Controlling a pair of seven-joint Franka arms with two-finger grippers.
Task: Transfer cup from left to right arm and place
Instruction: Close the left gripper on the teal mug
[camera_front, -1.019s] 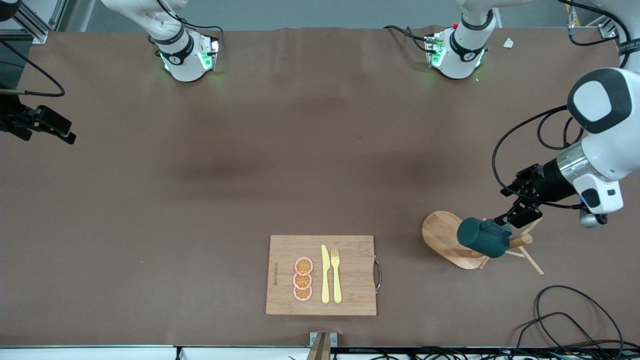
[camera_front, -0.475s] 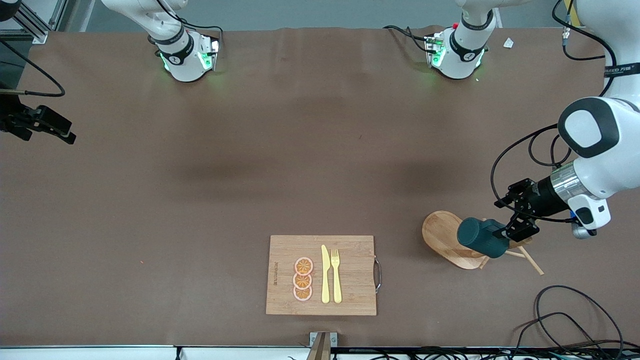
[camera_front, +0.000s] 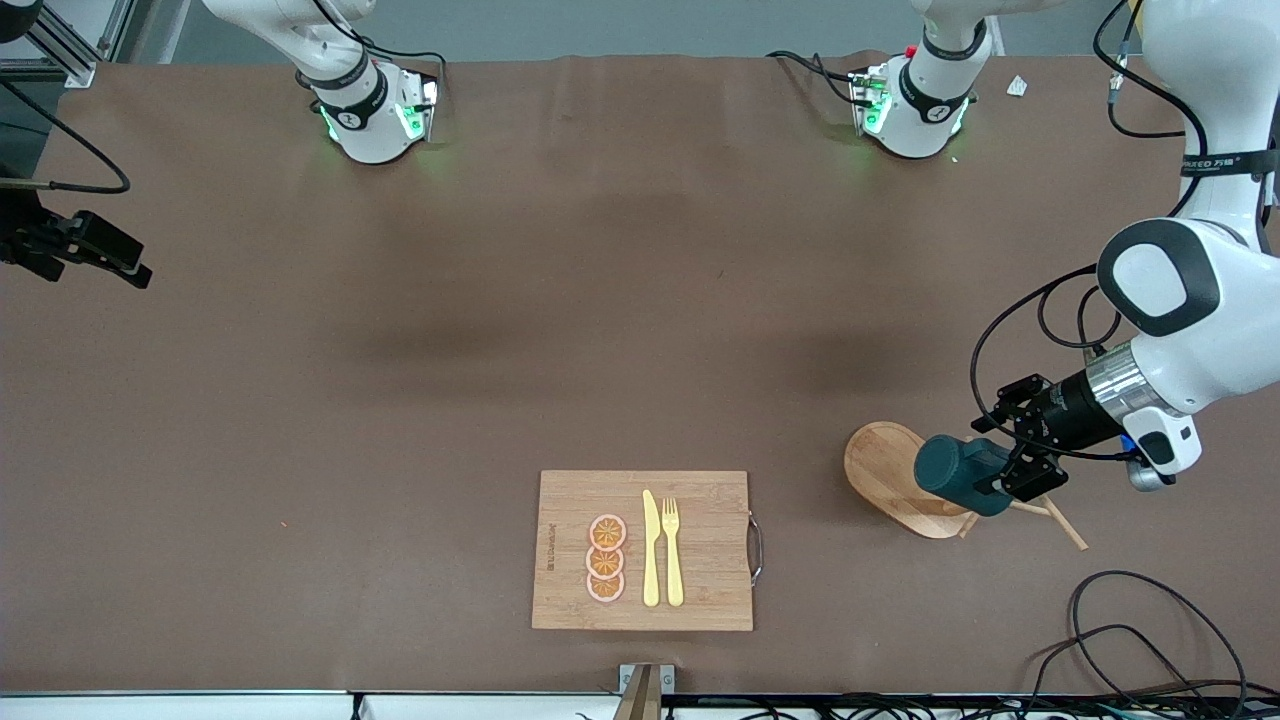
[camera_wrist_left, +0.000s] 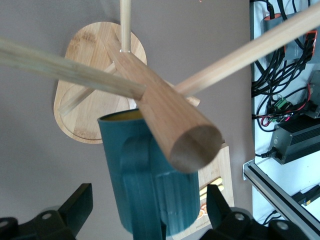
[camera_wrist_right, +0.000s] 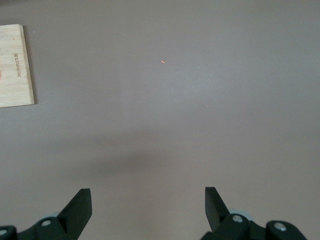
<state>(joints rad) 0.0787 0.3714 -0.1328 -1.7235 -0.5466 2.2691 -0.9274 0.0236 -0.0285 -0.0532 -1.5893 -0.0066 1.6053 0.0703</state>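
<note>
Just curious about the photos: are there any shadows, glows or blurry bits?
Front view: soft dark shadows on the brown table, green glow at both arm bases. Left wrist view: the ribbed teal-green cup and wooden mug-rack post look soft. Right wrist view: a faint shadow band.

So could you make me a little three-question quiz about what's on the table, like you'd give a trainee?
1. True or false: the left gripper has its jaws shut tight on the cup.
2. What is the cup hanging on? A) the cutting board B) a wooden mug tree C) a metal hook
3. Fill in: on the cutting board, the orange slices lie beside a yellow knife and a yellow ____.

Key:
1. False: the jaws are open, one on each side of the cup.
2. B, the mug tree.
3. fork.

The right gripper waits, open, over bare table.
</note>
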